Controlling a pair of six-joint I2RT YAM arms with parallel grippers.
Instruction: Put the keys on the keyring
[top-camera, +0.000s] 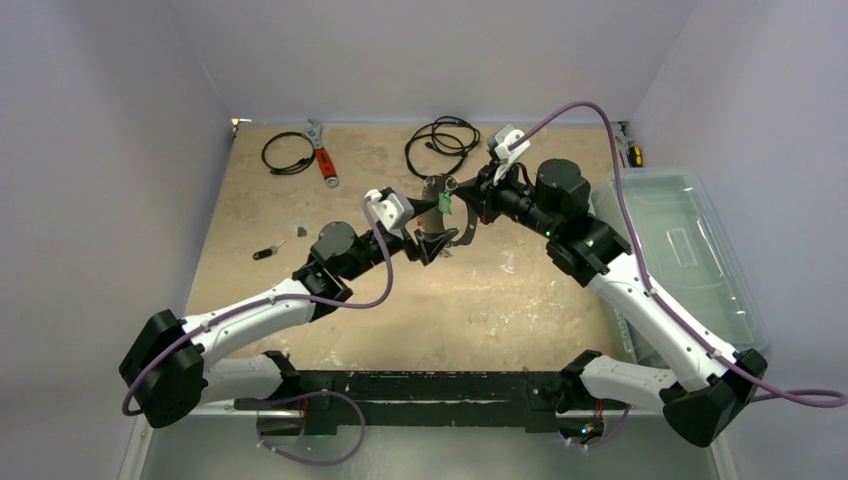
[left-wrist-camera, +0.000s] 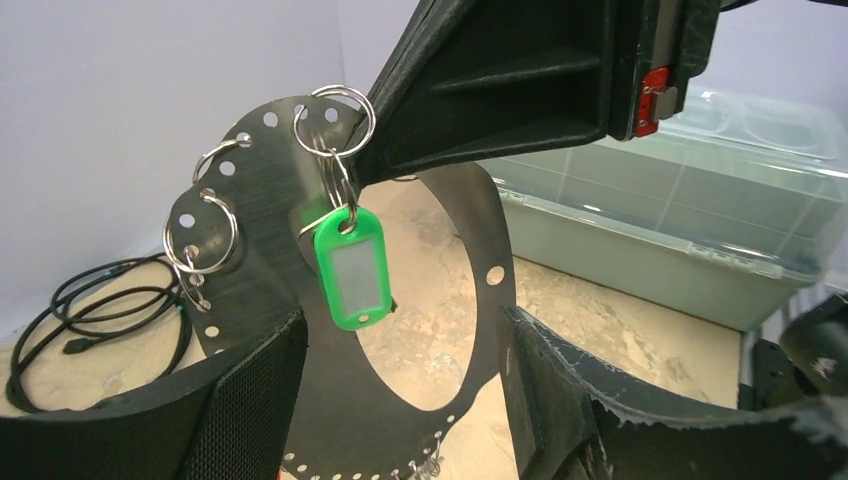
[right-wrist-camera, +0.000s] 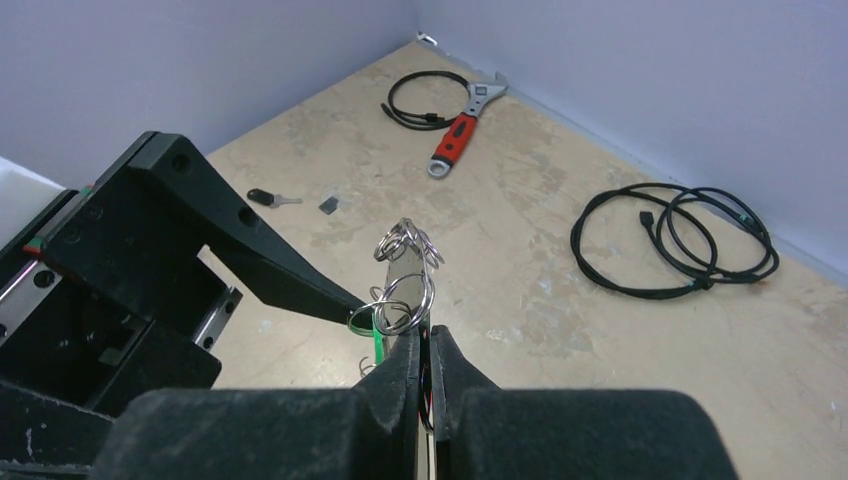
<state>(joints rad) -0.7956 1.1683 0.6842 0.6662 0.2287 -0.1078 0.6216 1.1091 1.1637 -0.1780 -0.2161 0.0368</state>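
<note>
The keyring (left-wrist-camera: 250, 230), a flat grey plate with a wide oval hole, stands upright above mid-table (top-camera: 440, 205). Small split rings sit along its rim. A key with a green tag (left-wrist-camera: 350, 265) hangs from one of them. My right gripper (right-wrist-camera: 428, 335) is shut on the keyring's edge, and in the left wrist view it reaches in from the top (left-wrist-camera: 480, 90). My left gripper (left-wrist-camera: 405, 320) is open, its fingers (left-wrist-camera: 240, 400) standing on either side of the keyring's lower part (top-camera: 432, 238). Another key with a dark tag (top-camera: 265, 252) lies on the table to the left.
A red-handled wrench (top-camera: 322, 160) and two black coiled cables (top-camera: 288, 152) (top-camera: 442, 145) lie at the back. A clear plastic bin (top-camera: 690, 260) stands along the right side. A small dark piece (top-camera: 297, 231) lies near the loose key.
</note>
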